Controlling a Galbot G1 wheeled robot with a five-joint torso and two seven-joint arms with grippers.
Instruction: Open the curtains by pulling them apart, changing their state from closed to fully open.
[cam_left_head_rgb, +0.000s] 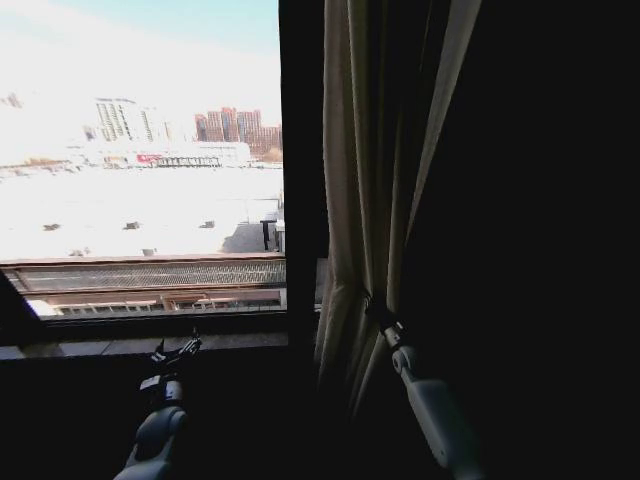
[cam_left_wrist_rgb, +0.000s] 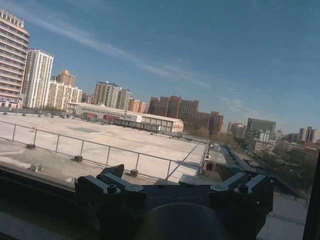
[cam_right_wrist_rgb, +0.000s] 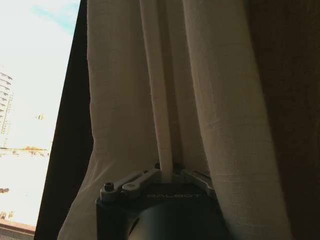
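Note:
One off-white curtain (cam_left_head_rgb: 350, 200) hangs gathered in pleats right of the window pane, pinched in at sill height. My right gripper (cam_left_head_rgb: 380, 318) reaches up into that pinch. In the right wrist view the right gripper (cam_right_wrist_rgb: 166, 170) is shut on a narrow fold of the curtain (cam_right_wrist_rgb: 120, 100), with cloth draped on both sides of it. My left gripper (cam_left_head_rgb: 178, 350) sits low in front of the sill, well left of the curtain. In the left wrist view the left gripper (cam_left_wrist_rgb: 175, 186) is open, nothing between its fingers, facing the glass.
A dark vertical window frame bar (cam_left_head_rgb: 300, 150) stands between the bare pane and the curtain. The window sill (cam_left_head_rgb: 100, 347) runs along below the glass. Everything right of the curtain is dark wall (cam_left_head_rgb: 550, 250). Rooftops and tall buildings lie outside.

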